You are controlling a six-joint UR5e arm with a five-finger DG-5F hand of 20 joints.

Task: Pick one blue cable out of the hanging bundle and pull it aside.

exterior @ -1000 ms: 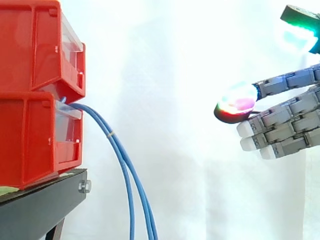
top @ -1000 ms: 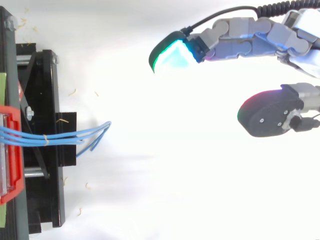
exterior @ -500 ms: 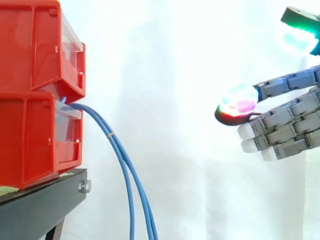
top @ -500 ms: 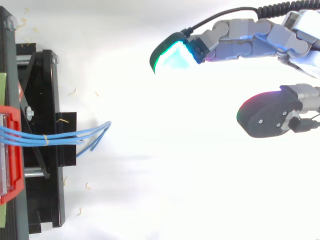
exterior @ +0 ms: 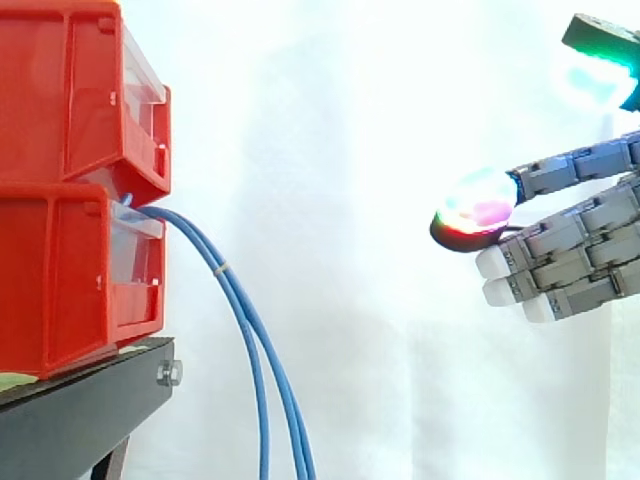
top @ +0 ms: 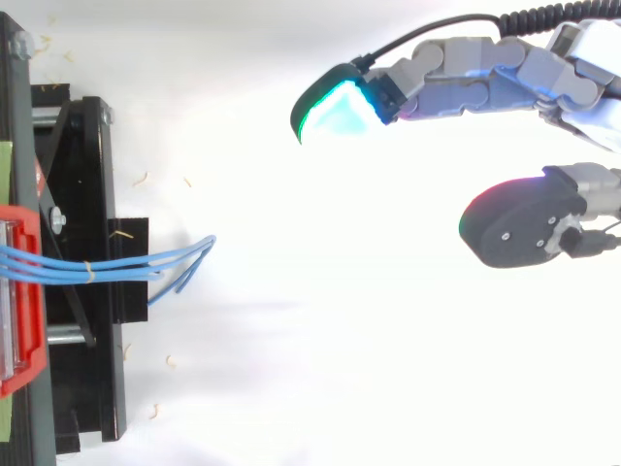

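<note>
No writing can be read on the red bins (exterior: 70,190) or blue cables (exterior: 218,262).

Clear gap (wide) between robot hand (exterior: 570,268) and cables (exterior: 224,270).

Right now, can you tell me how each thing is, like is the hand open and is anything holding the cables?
hand: open, fingers nearly straight, holding nothing, well apart from the cables.
blue cables: hanging loose in a bundle, untouched.
lower red bin: sitting on the stand, cables coming out at its top front.
upper red bin: stacked on the lower one.
black stand: carrying both bins.
</note>
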